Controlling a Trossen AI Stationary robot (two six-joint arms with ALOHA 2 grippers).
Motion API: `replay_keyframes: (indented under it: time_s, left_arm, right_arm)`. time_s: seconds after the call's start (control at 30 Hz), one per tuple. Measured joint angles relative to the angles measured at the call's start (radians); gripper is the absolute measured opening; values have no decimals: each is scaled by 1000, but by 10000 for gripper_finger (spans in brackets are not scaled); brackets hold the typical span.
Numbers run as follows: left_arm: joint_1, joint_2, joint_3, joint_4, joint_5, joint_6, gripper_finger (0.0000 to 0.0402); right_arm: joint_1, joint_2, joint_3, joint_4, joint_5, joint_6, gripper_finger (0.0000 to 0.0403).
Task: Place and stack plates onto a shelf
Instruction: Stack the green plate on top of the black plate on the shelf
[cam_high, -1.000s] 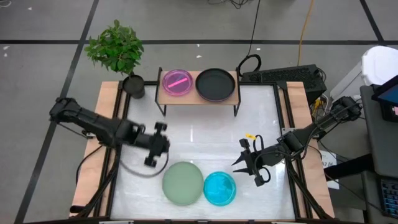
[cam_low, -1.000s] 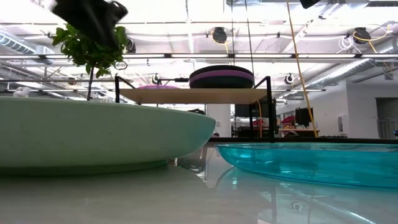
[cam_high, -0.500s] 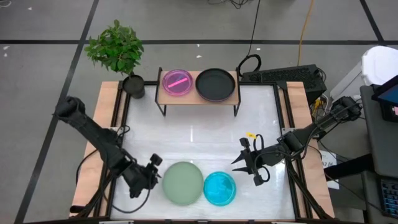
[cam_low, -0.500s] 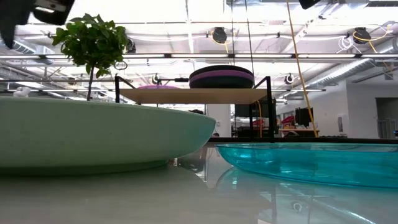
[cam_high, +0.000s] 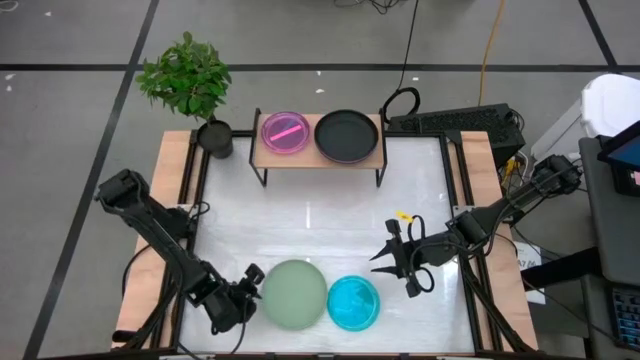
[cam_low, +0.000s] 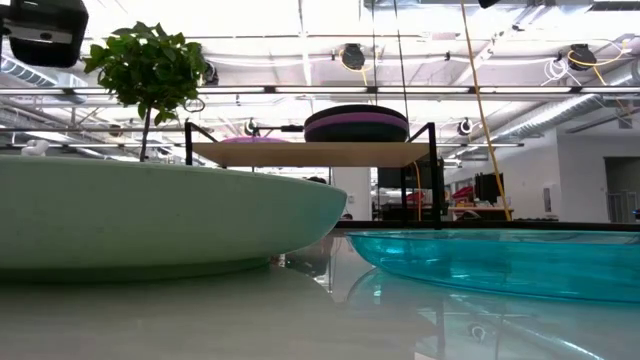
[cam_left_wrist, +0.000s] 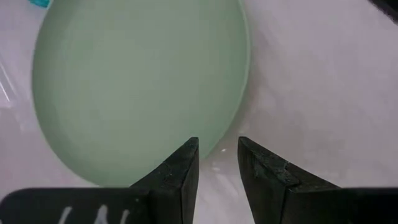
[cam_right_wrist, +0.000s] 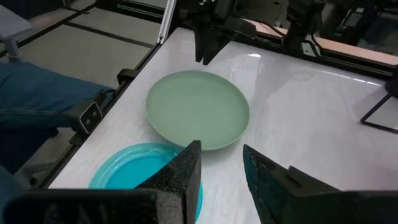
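Note:
The sage green plate (cam_high: 294, 294) lies flat on the table near its near edge. A translucent cyan plate (cam_high: 353, 303) lies beside it, to its right. My left gripper (cam_high: 254, 283) is low at the green plate's left rim (cam_left_wrist: 239, 134), open by a narrow gap (cam_left_wrist: 217, 152); I see no contact. My right gripper (cam_high: 380, 262) is open and hovers just to the right of the cyan plate (cam_right_wrist: 134, 169). The shelf (cam_high: 318, 152) stands at the far side and carries the pink plates (cam_high: 285, 132) and a stack topped by a black plate (cam_high: 347, 135).
A potted plant (cam_high: 188, 78) stands at the table's far left corner beside the shelf. The white tabletop (cam_high: 320, 215) lies bare between the shelf and the two plates. A keyboard (cam_high: 455, 122) and cables lie beyond the far right corner. A person's jeans-clad leg (cam_right_wrist: 37, 93) shows off the table.
My left gripper has swung from the table's left middle toward the near edge and down, ending at the green plate's left rim. The plates and my right arm have kept still.

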Motion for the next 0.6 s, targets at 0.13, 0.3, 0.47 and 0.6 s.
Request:
replay_keyframes:
  time_s: [0.13,0.3,0.47,0.6]
  left_arm:
    - [-4,34,0,17,-18,81,118]
    - [-6,95,0,102,-32,233,118]
    - [-6,130,0,136,-32,301,118]
    - [-2,147,0,127,-31,293,118]
  right_arm:
    - [0,0,0,0,-1,-9,105]
    - [0,0,0,-5,-3,-9,105]
    - [0,0,0,-8,-3,15,105]
    - [0,0,0,-13,-4,46,105]
